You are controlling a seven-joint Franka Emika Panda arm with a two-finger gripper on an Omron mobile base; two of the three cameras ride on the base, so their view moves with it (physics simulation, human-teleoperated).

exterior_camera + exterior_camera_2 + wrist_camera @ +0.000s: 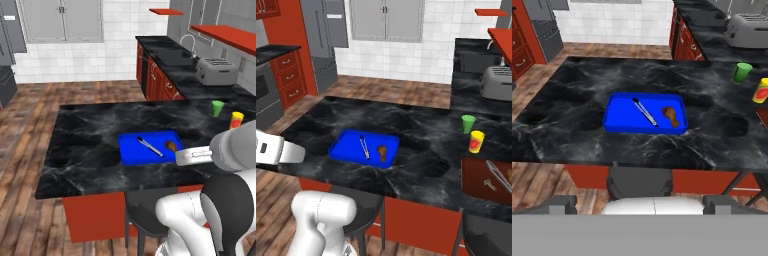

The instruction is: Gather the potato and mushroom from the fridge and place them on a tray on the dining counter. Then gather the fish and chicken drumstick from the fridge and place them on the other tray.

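A bright blue tray sits on the black dining counter, close to the near edge. On the tray lies a thin silver pair of tongs, and just beside it on the right is a brown chicken drumstick. They do not touch. A green cup and a yellow and red bottle stand far off to the right on the same counter. A dark stool is tucked under the near edge. The grey fridge stands far back on the left by the wall. A toaster sits on the other counter. The gripper is up above the near side, holding nothing, and its jaws are wide apart
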